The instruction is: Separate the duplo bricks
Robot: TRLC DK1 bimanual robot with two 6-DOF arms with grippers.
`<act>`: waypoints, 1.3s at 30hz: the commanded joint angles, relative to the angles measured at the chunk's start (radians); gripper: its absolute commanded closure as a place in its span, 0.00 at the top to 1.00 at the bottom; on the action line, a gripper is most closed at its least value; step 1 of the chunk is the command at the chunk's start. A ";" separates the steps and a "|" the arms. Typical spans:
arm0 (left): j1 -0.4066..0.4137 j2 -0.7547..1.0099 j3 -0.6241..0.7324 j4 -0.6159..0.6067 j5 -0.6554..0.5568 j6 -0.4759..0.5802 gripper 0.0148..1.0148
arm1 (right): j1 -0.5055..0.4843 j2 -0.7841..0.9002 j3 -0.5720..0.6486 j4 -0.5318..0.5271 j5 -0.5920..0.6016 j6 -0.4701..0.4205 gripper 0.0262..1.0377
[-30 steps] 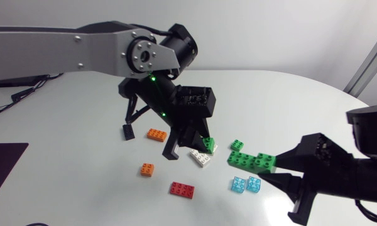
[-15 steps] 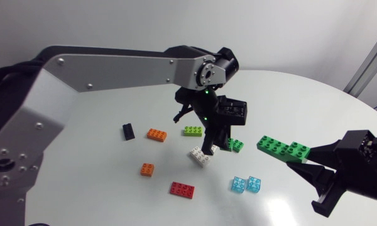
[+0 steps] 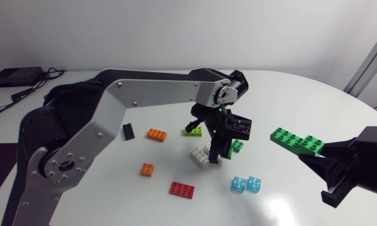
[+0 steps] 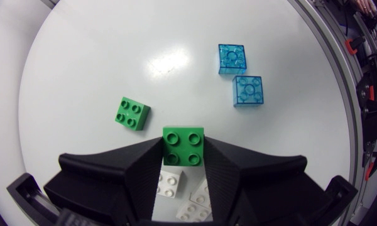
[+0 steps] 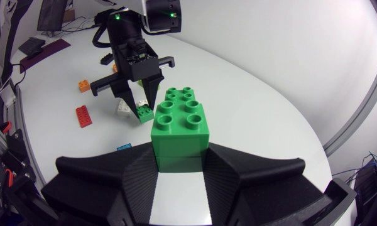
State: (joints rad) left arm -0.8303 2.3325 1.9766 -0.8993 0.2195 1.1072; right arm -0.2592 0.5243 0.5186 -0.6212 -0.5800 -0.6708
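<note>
The left end effector (image 4: 183, 154) is clamped on a small green brick (image 4: 183, 141) over the white bricks (image 4: 170, 185) near the middle of the counter (image 3: 289, 100); the right end effector (image 5: 180, 160), at three o'clock, grips the long green stack (image 5: 179, 122). Set the small brick on bare surface toward twelve o'clock — clear of its neighbours — before letting go.

The counter (image 3: 301, 100) is white. On it are two orange bricks (image 3: 156, 134), a red brick (image 3: 182, 189), a black brick (image 3: 128, 131), a lime brick (image 3: 191, 130), two white bricks (image 3: 200, 157), two clear blue bricks (image 3: 239, 184) and green bricks (image 3: 296, 141).
</note>
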 commanded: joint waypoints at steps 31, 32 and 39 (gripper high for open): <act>-0.038 0.085 0.053 0.028 -0.080 -0.009 0.84 | -0.077 -0.061 -0.042 -0.008 -0.037 -0.039 0.28; -0.036 0.068 0.038 0.028 -0.080 -0.009 0.88 | -0.075 -0.061 -0.042 -0.008 -0.037 -0.039 0.28; -0.012 -0.137 -0.122 0.054 -0.068 -0.001 0.92 | -0.040 -0.060 -0.032 -0.017 -0.038 -0.039 0.28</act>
State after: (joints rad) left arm -0.8600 2.3009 1.8965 -0.8520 0.1497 1.1065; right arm -0.3157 0.4671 0.5034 -0.6243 -0.6067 -0.6968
